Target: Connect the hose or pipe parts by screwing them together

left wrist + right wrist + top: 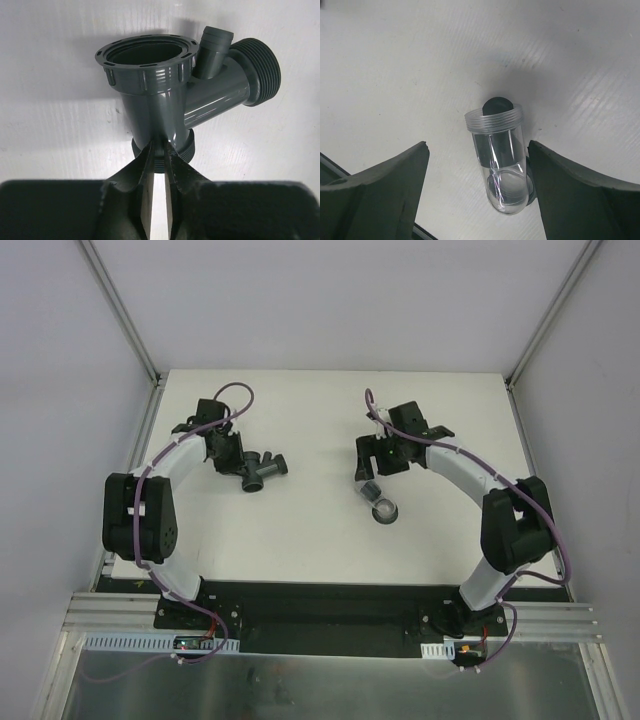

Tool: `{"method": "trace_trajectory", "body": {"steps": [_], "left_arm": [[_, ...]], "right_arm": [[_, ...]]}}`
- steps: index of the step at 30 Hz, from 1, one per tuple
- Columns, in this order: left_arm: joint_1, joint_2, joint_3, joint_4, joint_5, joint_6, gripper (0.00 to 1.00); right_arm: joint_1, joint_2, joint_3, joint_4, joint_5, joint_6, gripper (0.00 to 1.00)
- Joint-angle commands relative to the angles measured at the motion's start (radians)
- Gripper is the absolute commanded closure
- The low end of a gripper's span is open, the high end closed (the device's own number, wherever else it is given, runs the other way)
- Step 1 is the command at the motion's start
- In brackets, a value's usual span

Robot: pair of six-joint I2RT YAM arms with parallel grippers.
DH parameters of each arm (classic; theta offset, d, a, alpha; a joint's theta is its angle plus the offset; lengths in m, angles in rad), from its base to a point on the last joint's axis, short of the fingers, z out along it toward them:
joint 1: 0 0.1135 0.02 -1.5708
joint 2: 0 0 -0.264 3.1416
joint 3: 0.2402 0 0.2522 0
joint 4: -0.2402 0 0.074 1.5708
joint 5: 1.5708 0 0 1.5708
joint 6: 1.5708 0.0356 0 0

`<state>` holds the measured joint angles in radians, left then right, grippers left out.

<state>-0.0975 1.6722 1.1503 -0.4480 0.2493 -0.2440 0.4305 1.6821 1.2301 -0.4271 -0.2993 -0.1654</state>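
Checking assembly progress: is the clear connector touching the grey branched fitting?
Apart. Top view shows a wide stretch of bare table between the grey branched fitting and the clear connector.

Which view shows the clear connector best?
Right wrist: the clear connector fills mid-frame, with its threaded rim and a dark piece inside visible, lying between the fingertips of the open right end effector. Top external shows the connector only small and low-detail. Left wrist misses it, showing only the grey fitting.

The dark grey branched fitting rests on the white table, its wide socket facing up. The left gripper, nearly closed, is close to its threaded lower collar, not gripping it.
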Motion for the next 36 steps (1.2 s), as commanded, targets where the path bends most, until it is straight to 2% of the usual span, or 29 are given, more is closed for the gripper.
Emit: {"method": "trace_trajectory", "body": {"steps": [1, 2, 3, 5, 10, 16, 23, 25, 26, 32, 33, 36], "left_arm": [[-0.018, -0.054, -0.044, -0.066, -0.056, -0.064, 0.82], [-0.016, -0.087, -0.037, -0.066, -0.118, -0.086, 0.62], [-0.01, -0.104, -0.032, -0.067, -0.143, -0.106, 0.5], [0.001, -0.134, -0.012, -0.066, -0.168, -0.156, 0.33], [0.004, -0.056, 0.055, -0.054, -0.188, -0.147, 0.19], [0.008, 0.092, 0.088, -0.037, -0.105, -0.189, 0.2], [0.008, 0.152, 0.111, 0.023, -0.041, -0.182, 0.21], [0.008, 0.164, 0.115, 0.023, -0.021, -0.195, 0.26], [0.008, 0.159, 0.106, 0.023, 0.001, -0.202, 0.32], [-0.014, 0.069, 0.011, 0.063, 0.022, -0.239, 0.42], [-0.016, 0.061, 0.005, 0.065, 0.027, -0.23, 0.5], [-0.019, 0.032, -0.014, 0.066, 0.048, -0.202, 0.62]], "right_arm": [[-0.001, -0.059, -0.018, 0.042, -0.057, 0.02, 0.17], [-0.001, -0.065, -0.02, 0.045, -0.06, 0.024, 0.17], [-0.001, -0.07, -0.023, 0.045, -0.06, 0.026, 0.17], [0.001, -0.079, -0.034, 0.048, -0.063, 0.029, 0.17], [0.002, -0.099, -0.047, 0.048, -0.07, 0.03, 0.17], [0.002, -0.12, -0.063, 0.042, -0.077, 0.02, 0.17], [0.002, -0.139, -0.075, 0.034, -0.073, 0.01, 0.16], [0.004, -0.142, -0.076, 0.033, -0.073, 0.009, 0.16], [0.002, -0.142, -0.078, 0.031, -0.072, 0.007, 0.16], [0.005, -0.142, -0.084, 0.04, -0.073, 0.007, 0.16], [0.005, -0.139, -0.084, 0.042, -0.073, 0.01, 0.16], [0.011, -0.136, -0.083, 0.044, -0.073, 0.013, 0.16]]}}
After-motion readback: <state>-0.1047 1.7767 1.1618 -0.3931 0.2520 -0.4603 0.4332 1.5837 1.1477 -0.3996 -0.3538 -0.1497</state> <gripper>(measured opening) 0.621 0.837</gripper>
